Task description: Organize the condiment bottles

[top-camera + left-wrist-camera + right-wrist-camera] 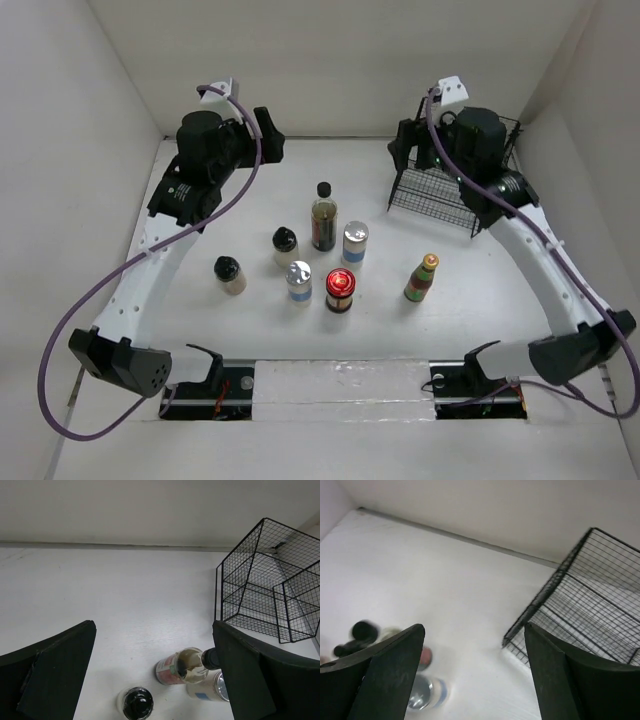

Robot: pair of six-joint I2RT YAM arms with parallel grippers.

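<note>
Two arms rise from their bases at the near edge of the white counter [480, 320]. Each long white link slants toward the far wall, with a purple cable looping beside it. The left gripper [270, 138] hangs over the far left of the counter, its black fingers spread wide and holding nothing. The right gripper [400, 150] hangs over the far right, just left of the black wire basket [445, 195], and is slightly less parted, also empty.

All seven condiment containers stand upright in a loose cluster mid-counter. They are nearer than both grippers, between the two arms, and touched by neither.
- The tall dark black-capped bottle [323, 217] stands farthest back and is the one closest to the left gripper.
- A silver-lidded blue-label jar [355, 241] stands just to its right.
- A second silver-lidded jar [299, 282] sits nearer, beside the red-lidded jar [340, 290].
- A black-capped beige jar [285, 246] stands left of the tall bottle.
- A second black-capped beige jar [230, 275] stands further left.
- The yellow-capped green-red bottle [422, 278] stands apart on the right, on the near side of the basket.

The basket is an open grid of thin black wire set in the far right corner. The jars are squat cylinders, the silver lids shiny and the red lid glossy. The tall bottle is slim with a narrow neck. In the right wrist view the containers are blurred.
</note>
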